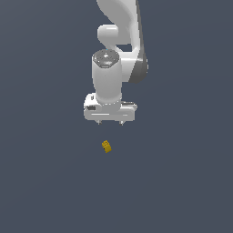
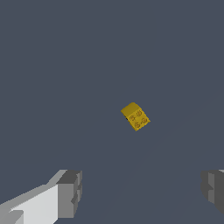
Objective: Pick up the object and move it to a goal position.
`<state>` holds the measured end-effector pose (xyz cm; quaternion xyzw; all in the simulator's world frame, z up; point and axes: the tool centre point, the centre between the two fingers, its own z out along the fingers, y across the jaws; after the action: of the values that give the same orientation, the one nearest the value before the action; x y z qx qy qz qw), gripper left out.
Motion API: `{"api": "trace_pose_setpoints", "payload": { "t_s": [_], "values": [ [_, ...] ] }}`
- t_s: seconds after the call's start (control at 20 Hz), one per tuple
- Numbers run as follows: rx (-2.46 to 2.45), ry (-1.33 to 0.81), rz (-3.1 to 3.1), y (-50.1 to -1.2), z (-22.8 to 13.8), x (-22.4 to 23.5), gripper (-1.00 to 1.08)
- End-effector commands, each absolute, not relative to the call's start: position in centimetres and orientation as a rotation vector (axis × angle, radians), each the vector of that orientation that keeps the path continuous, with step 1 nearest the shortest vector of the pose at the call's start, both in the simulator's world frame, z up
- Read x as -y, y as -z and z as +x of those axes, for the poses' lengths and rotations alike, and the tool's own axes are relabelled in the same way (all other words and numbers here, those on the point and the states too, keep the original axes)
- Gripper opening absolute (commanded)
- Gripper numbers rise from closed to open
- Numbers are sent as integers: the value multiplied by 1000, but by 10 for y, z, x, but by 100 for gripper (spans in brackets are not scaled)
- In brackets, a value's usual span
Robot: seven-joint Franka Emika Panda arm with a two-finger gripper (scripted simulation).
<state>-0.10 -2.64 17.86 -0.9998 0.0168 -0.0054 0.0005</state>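
1. Panda arm [image 1: 119, 45] hangs vertical in the exterior view, white links, grey joint cap facing the camera.
2. Gripper [image 1: 109, 123] points straight down. Only two small fingertips [image 1: 98, 123] show under the white hand body.
3. Jaws stand wide apart and hold nothing. In the wrist view the two grey fingers [image 2: 70, 192] sit far to either side with bare surface between them.
4. Object [image 1: 106, 146] is a tiny mustard-yellow brick, much smaller than the gripper. It lies below the gripper in the exterior view, near it but clearly apart.
5. In the wrist view the brick [image 2: 135, 116] lies rotated at an angle to the finger line, studded face up, four round studs visible. It is well clear of both fingers.
6. Surface [image 1: 45, 182] is flat, uniform dark blue-grey.
7. No readable brand, label or writing on arm, gripper or brick. Stud tops are too small to tell any marking.
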Motion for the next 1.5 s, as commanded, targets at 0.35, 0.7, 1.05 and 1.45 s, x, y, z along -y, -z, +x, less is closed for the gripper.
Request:
{"api": "trace_pose_setpoints", "payload": {
  "t_s": [0.35, 0.7, 1.05, 1.45],
  "values": [
    [50, 19, -3141, -185, -1, 7, 100],
    [78, 19, -3141, -186, -1, 3, 100],
    [154, 17, -3140, -177, 4, 7, 100],
    [353, 11, -3128, -151, 15, 20, 100]
  ]
}}
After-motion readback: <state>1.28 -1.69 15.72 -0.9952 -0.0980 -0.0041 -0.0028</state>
